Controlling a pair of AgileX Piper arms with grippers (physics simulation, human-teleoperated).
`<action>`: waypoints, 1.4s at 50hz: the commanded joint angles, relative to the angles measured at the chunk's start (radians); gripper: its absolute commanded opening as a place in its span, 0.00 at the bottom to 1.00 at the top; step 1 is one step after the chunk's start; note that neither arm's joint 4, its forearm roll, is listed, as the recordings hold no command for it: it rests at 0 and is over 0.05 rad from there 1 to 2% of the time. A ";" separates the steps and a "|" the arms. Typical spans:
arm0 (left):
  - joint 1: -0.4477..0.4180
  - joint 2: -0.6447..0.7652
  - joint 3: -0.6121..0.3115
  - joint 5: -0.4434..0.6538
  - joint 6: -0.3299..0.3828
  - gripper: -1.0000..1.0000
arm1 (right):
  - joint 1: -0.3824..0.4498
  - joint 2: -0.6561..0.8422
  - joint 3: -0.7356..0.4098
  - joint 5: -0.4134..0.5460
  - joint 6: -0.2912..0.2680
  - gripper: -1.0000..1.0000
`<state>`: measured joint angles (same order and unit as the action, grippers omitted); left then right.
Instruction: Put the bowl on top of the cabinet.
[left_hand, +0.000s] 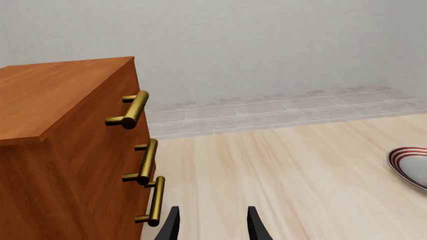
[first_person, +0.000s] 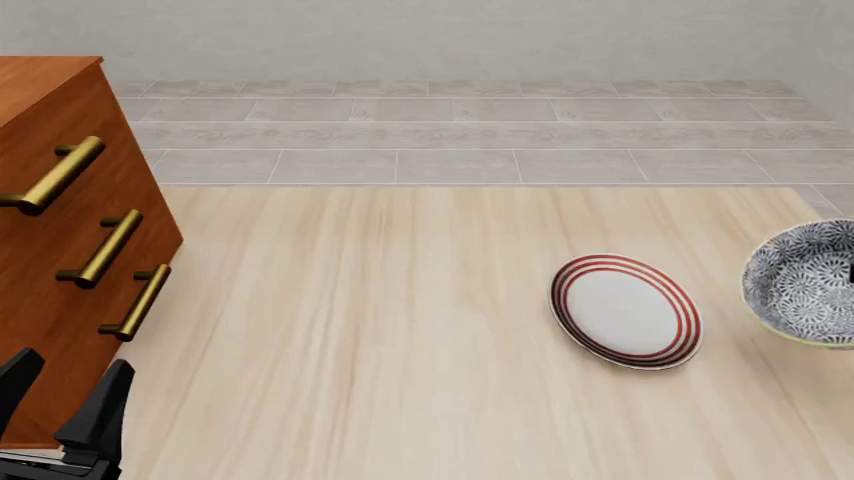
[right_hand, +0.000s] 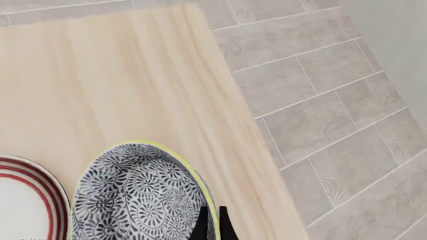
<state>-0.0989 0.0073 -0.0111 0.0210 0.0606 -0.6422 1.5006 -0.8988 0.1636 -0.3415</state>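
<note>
Pale wood table (first_person: 400, 340), grey tiled floor beyond its far edge, plain light wall behind.

Landmark: the plate (first_person: 626, 310), white with red rings, lying flat right of the table's centre.

Bowl (first_person: 805, 283): just right of the plate, close but not touching it, near the table's right edge and cut off by the frame. In the right wrist view its patterned inside and yellowish rim fill the foreground.

Right gripper (right_hand: 210, 224): fingers nearly together, straddling the bowl's rim on the side away from the plate. They look clamped on the wall, one finger inside and one outside.

Cabinet (first_person: 60, 250): far left of the plate, well apart, three brass handles facing the table. Its top is partly in the front view at upper left; the left wrist view shows it flat and bare.

Left gripper (first_person: 60, 395): low beside the cabinet's front, jaws apart, holding nothing.

Judgement on the step: the bowl is pinched by one wall only, so it will tend to tip. Lift straight up first, high enough to pass over the plate and the cabinet's edge, then travel left slowly, keeping the rim level. Set down well inside the top, not near the handle side.
</note>
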 joint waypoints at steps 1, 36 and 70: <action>-0.001 -0.002 -0.001 0.002 -0.002 1.00 | 0.029 -0.116 -0.027 0.058 0.021 0.00; -0.026 0.003 -0.019 0.014 0.004 1.00 | 0.310 -0.445 -0.018 0.131 0.178 0.00; -0.044 0.023 -0.024 0.007 -0.001 1.00 | 0.645 -0.567 0.087 0.062 0.346 0.00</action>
<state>-0.1376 0.0145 -0.0365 0.0411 0.0617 -0.0818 0.9718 -0.8473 0.2598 -0.0464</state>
